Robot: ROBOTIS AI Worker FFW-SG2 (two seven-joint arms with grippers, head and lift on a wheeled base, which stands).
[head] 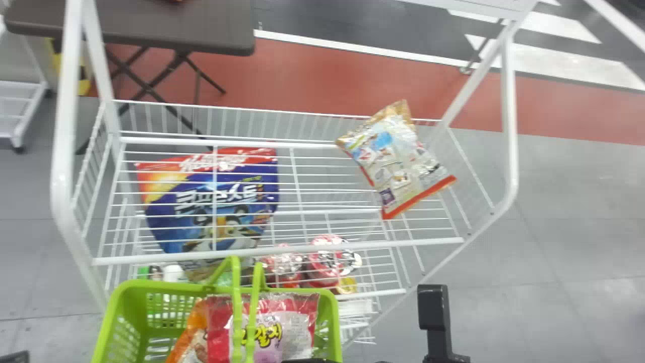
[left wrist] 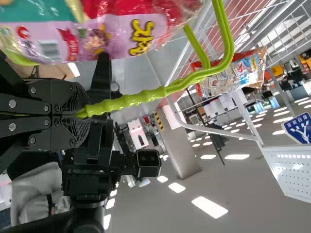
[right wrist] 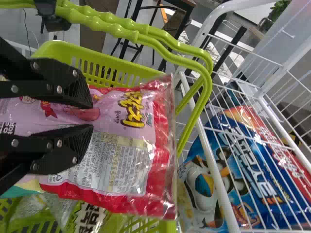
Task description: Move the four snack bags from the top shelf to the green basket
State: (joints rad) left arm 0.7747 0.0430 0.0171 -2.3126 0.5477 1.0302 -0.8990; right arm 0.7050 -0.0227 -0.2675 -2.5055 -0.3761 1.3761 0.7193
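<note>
While my left gripper (left wrist: 81, 114) is gripping the handles (left wrist: 126, 100) of the green basket (head: 161, 287) at the shelf's near side, my right gripper (right wrist: 91, 119) is sitting over the basket with its fingers parted, right by the pink bag (head: 287, 322). That bag is standing inside, beside an orange bag (head: 184, 338), and I'm judging it delivered. Next, the front rail (head: 363, 246) of the top shelf is crossing my path, and the basket's handles are rising close to the right gripper, so I'm expecting to need some lift to avoid snagging either. Beneath that shelf's wires, toward its left end, a big blue bag (head: 196, 204) is lying, apparently not one of mine. Farthest off, the white snack bag (head: 398, 161) is leaning near the top shelf's back right corner, ahead of the nearer right arm, its long axis slanting from back left to front right.
</note>
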